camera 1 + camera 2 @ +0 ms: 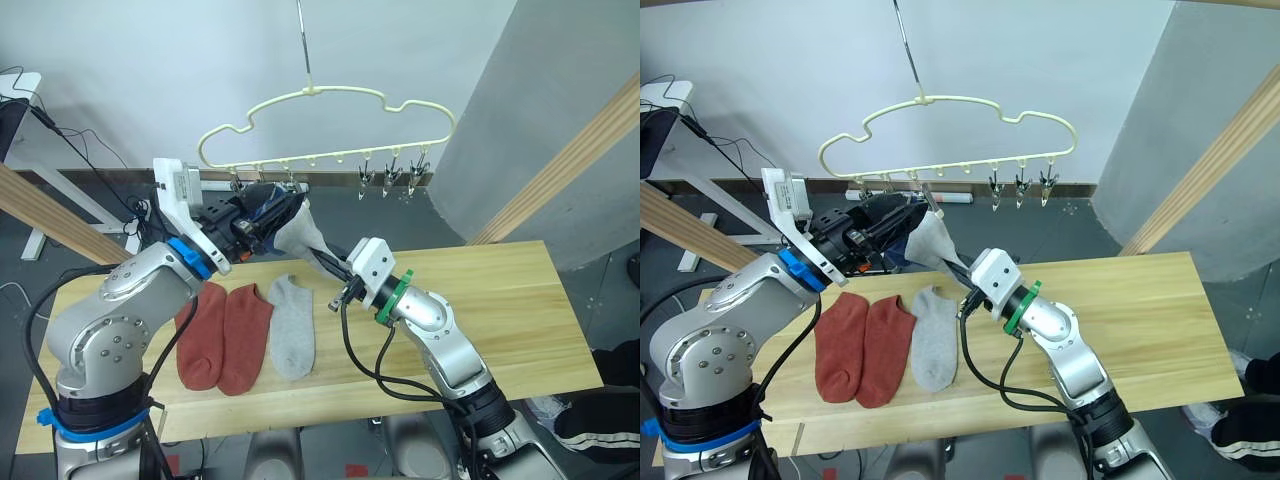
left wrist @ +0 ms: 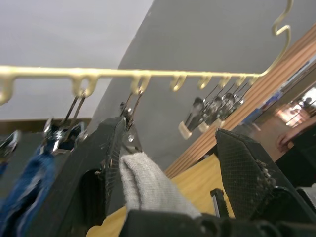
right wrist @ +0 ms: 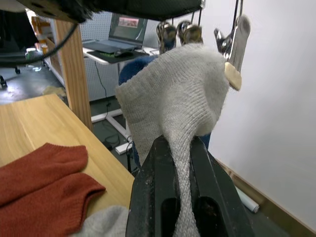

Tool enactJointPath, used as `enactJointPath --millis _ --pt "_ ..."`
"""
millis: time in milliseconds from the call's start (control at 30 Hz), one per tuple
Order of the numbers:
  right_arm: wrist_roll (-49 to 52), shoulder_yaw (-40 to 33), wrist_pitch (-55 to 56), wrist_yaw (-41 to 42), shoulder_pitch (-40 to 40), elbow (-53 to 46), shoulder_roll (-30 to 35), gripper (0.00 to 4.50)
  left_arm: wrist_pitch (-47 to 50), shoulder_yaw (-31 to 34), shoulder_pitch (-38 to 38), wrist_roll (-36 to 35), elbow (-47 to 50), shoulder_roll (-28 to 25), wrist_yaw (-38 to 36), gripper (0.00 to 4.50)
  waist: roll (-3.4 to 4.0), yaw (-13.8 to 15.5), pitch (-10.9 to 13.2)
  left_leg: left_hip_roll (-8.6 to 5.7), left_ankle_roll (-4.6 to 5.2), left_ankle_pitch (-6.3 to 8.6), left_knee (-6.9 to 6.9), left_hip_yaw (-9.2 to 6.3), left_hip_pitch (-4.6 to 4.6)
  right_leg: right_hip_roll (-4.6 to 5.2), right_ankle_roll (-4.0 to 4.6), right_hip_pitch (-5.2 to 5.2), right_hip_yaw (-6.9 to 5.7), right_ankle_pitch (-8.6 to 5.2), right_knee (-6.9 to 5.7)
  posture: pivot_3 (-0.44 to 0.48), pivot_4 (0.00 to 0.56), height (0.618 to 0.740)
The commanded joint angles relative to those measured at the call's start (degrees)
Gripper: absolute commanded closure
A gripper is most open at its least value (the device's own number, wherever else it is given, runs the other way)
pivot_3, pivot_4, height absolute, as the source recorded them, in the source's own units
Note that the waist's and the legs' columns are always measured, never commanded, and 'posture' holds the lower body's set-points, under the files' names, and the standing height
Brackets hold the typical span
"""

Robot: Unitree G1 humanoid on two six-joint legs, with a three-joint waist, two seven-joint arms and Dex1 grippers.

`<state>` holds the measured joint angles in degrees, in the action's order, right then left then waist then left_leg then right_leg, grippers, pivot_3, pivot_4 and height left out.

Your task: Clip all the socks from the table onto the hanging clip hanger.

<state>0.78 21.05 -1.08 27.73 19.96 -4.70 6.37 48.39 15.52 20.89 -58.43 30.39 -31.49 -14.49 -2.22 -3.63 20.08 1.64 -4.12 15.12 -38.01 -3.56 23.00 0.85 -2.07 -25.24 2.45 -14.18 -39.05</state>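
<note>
Up under the clip hanger [image 1: 330, 110], the right claw [image 3: 178, 163] pinches a light grey sock [image 3: 173, 94] while the left claw [image 2: 168, 163], spread wide, brackets a clip [image 2: 129, 129]. Next: feed the hem into it. Three socks wait on the bench [image 1: 480, 300].

Three socks [image 1: 245, 335] lie on my tabletop [image 1: 500, 300] at 9 o'clock; the clip hanger [image 1: 330, 125] hangs at 12.

Open left tool [image 2: 173, 163] flanks a grey sock [image 2: 148, 185] beneath the yellow clip hanger [image 2: 148, 73] and its metal clips [image 2: 210, 111]
</note>
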Motion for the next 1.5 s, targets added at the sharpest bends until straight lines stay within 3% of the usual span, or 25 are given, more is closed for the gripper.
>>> enactJointPath --millis 33,200,433,533,633,733,933,1067,1233,1367,1500 --pt "-0.1 0.2 0.5 1.0 0.2 -1.3 0.2 3.50 -1.2 1.0 -0.6 0.0 2.9 -1.1 -0.6 1.24 -0.01 0.4 0.0 0.00 0.00 0.00 0.00 0.00 0.00 0.00 0.00 0.00 0.00 0.00 0.00 -0.032 0.298 0.740" --pt "-1.6 0.7 -1.0 2.2 -1.5 -3.5 3.5 1.73 -2.2 0.9 -3.1 1.1 4.2 -2.3 -2.1 1.24 -0.01 0.7 0.0 -0.03 0.00 0.00 0.00 0.00 0.00 0.02 0.00 0.02 0.00 0.00 0.01 -0.034 0.294 0.740" --pt "-1.1 -0.5 -2.7 5.6 -4.6 -7.8 9.4 1.73 -4.5 0.8 -8.2 4.6 6.8 -6.2 -7.1 1.24 0.00 0.7 0.0 0.00 -0.01 -0.01 0.00 -0.01 0.00 0.01 0.00 0.01 -0.02 0.00 0.00 -0.024 0.288 0.740" --pt "-0.6 -1.6 -4.2 6.7 -6.6 -10.9 12.3 1.73 -8.7 -0.2 -11.6 9.5 8.5 -9.2 -12.7 1.24 -0.02 0.8 -0.1 -0.01 -0.02 -0.01 -0.01 -0.02 0.00 0.01 0.00 0.02 -0.02 0.00 0.01 -0.021 0.285 0.740" --pt "0.9 -4.8 -6.4 7.4 -9.1 -15.6 15.5 1.73 -17.3 -2.1 -16.2 17.9 9.3 -12.2 -20.0 1.24 -0.02 1.0 -0.1 -0.02 -0.03 -0.02 0.00 -0.01 -0.01 0.01 0.00 0.03 -0.01 0.00 0.01 -0.019 0.278 0.740" --pt "3.2 -9.7 -12.1 5.5 -10.0 -21.5 16.3 1.73 -26.0 -2.7 -19.2 22.8 8.6 -11.5 -24.9 1.24 -0.02 1.1 -0.1 -0.02 -0.03 -0.02 0.01 0.04 0.00 0.01 0.00 0.01 0.02 0.00 0.04 -0.024 0.276 0.740" --pt "3.3 -13.1 -22.7 -3.6 -8.0 -30.5 10.6 1.73 -29.9 -3.3 -19.3 24.2 6.6 -9.1 -27.0 1.24 -0.05 1.2 -0.2 0.03 -0.07 -0.08 0.01 0.00 -0.03 -0.06 0.06 0.03 0.01 0.03 0.01 -0.045 0.281 0.740" --pt "3.1 -12.0 -26.1 -5.8 -7.7 -31.3 8.2 1.73 -34.0 -3.5 -19.1 25.4 5.7 -7.2 -28.4 1.24 -0.03 1.1 -0.2 0.03 -0.05 -0.12 0.00 0.00 -0.03 -0.09 0.08 0.03 0.01 0.05 0.01 -0.051 0.288 0.740" --pt "2.2 -11.4 -27.6 -8.8 -5.0 -29.7 5.6 1.73 -30.8 -4.0 -16.4 24.0 5.2 -6.4 -26.5 1.24 -0.03 1.1 -0.2 0.03 -0.04 -0.12 0.00 0.01 -0.02 -0.08 0.08 0.02 0.01 0.06 0.03 -0.055 0.303 0.740" --pt "2.3 -10.4 -28.4 -9.9 -3.4 -29.2 4.6 2.52 -30.2 -3.8 -15.3 24.3 4.7 -6.6 -26.6 1.24 -0.03 0.8 -0.2 0.04 -0.03 -0.12 0.03 0.00 -0.03 -0.10 0.08 0.02 0.01 0.06 0.02 -0.050 0.314 0.740" --pt "2.0 -10.1 -29.8 -11.9 -1.1 -27.4 2.5 2.52 -29.0 -3.2 -13.6 23.7 4.2 -6.7 -25.9 1.24 -0.03 0.7 -0.2 0.04 -0.03 -0.11 0.02 -0.01 -0.03 -0.10 0.08 0.02 0.01 0.06 0.02 -0.048 0.315 0.740"
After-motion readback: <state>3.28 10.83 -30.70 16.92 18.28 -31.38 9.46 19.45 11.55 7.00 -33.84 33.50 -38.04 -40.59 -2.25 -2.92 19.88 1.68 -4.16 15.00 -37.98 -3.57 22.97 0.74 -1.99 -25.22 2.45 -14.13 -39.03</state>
